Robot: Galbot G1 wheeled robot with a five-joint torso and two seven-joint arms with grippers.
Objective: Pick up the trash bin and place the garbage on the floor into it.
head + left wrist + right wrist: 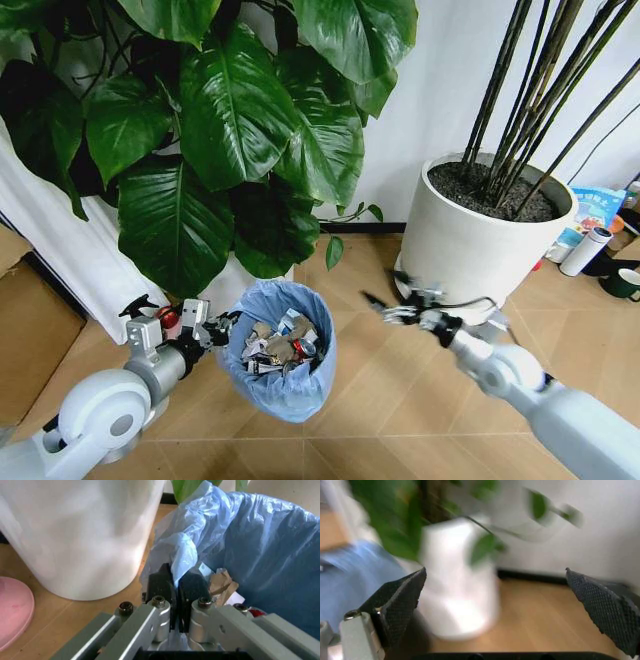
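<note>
At the left of the head view, the left gripper [222,325] is seen at the near-left rim of the trash bin [283,390], with its jaws closed on the bin's rim and the light-blue bag liner [260,543]; the pinch is shown close up in the left wrist view, just beside a white plant pot [80,536]. The bin is seen between the two arms, over the floor [390,400], below the large-leaved plant [230,130]. Garbage [280,350] is seen inside it: crumpled paper and printed wrappers. To the right, the right gripper [385,303] is held with its jaws spread wide apart and nothing between them, just in front of the large white pot [470,240].
</note>
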